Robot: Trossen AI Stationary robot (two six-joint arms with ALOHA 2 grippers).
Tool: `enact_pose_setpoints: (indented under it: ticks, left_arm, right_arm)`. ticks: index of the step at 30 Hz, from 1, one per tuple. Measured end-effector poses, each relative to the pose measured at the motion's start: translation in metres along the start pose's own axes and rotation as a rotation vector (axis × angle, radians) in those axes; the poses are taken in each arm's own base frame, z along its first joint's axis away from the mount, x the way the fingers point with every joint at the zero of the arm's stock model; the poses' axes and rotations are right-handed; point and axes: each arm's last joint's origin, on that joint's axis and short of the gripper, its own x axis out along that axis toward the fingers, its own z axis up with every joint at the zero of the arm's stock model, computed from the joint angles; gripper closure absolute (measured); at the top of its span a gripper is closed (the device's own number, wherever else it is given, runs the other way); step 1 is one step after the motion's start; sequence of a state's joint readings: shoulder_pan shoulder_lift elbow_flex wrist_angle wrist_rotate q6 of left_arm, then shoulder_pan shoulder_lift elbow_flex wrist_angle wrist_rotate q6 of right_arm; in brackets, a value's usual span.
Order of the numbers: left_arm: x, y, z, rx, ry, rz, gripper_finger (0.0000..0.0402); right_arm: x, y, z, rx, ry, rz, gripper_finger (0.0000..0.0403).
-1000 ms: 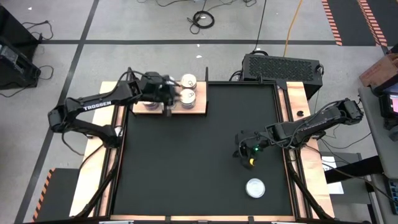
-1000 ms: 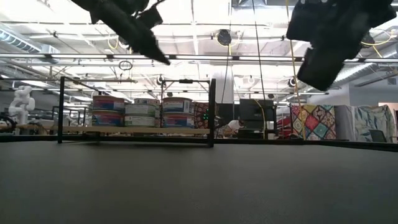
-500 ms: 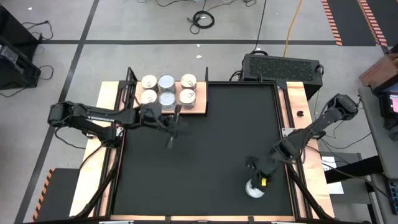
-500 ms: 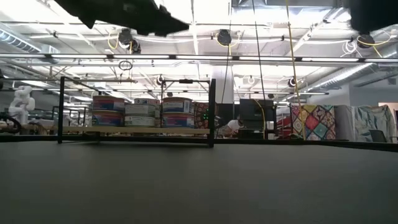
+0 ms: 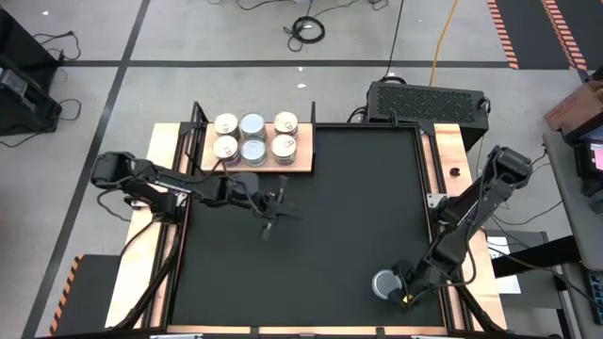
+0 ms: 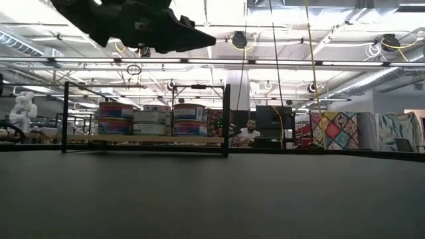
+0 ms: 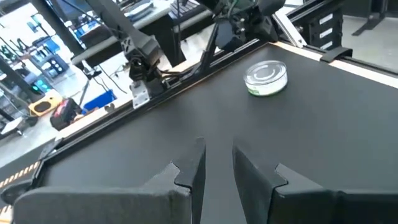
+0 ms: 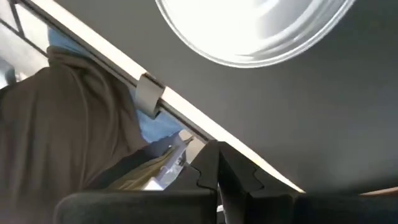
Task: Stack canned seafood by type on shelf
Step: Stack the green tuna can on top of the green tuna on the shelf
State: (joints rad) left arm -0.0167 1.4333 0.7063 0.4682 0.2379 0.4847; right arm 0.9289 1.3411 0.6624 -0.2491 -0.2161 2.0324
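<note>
Fingers of left gripper (image 7: 217,167) slightly parted, empty, above matte black mat (image 5: 311,207), right gripper (image 8: 217,169) closed, empty, beside flat round silvery tin (image 5: 384,283).

Six stacks of cans (image 5: 252,137) on shelf (image 5: 300,166)

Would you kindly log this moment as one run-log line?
shelf: six stacks of cans | loose can: on mat, near right edge | right gripper: shut, beside loose can | left gripper: empty, over mat

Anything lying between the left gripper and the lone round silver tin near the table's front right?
Nothing: in the high view only bare black mat lies between the left gripper and the round silver tin.
</note>
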Motion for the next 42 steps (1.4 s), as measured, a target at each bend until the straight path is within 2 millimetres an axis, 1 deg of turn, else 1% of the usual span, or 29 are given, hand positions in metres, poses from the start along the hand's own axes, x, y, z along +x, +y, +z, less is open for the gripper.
enact_pose_setpoints:
  ticks: [3, 7, 12, 17, 20, 23, 31, 35, 39, 42]
  left_arm:
    - [0.004, 0.0, -0.002, 0.003, -0.011, 0.005, 0.032]
    - [0.005, 0.0, -0.003, 0.003, -0.014, 0.007, 0.032]
    - [0.005, -0.001, -0.002, 0.005, -0.02, 0.007, 0.032]
    - [0.006, -0.002, -0.001, 0.006, -0.023, 0.002, 0.032]
    - [0.008, -0.006, -0.002, 0.008, -0.017, -0.012, 0.032]
    - [0.014, -0.01, -0.008, 0.023, 0.002, -0.035, 0.032]
    - [0.038, -0.024, -0.033, 0.021, 0.039, -0.091, 0.032]
    - [0.053, -0.032, -0.036, 0.049, 0.051, -0.125, 0.032]
    - [0.065, -0.041, -0.038, 0.129, 0.072, -0.137, 0.032]
    - [0.072, -0.049, -0.038, 0.167, 0.098, -0.131, 0.0319]
  right_arm:
    - [0.008, 0.0, -0.001, 0.008, 0.004, -0.006, 0.0403]
    - [0.018, -0.003, 0.003, -0.044, -0.016, -0.048, 0.0403]
    - [0.027, -0.009, 0.018, -0.126, -0.09, -0.149, 0.0403]
    - [0.025, -0.007, 0.034, -0.263, -0.173, -0.171, 0.0403]
    - [0.02, -0.001, 0.047, -0.359, -0.252, -0.149, 0.0403]
    - [0.015, 0.005, 0.062, -0.438, -0.328, -0.149, 0.0403]
    - [-0.006, 0.019, 0.11, -0.621, -0.559, -0.175, 0.0403]
    - [-0.019, 0.028, 0.136, -0.7, -0.672, -0.162, 0.0403]
    - [-0.034, 0.038, 0.159, -0.781, -0.768, -0.122, 0.0403]
    - [-0.043, 0.037, 0.173, -0.803, -0.801, -0.14, 0.0403]
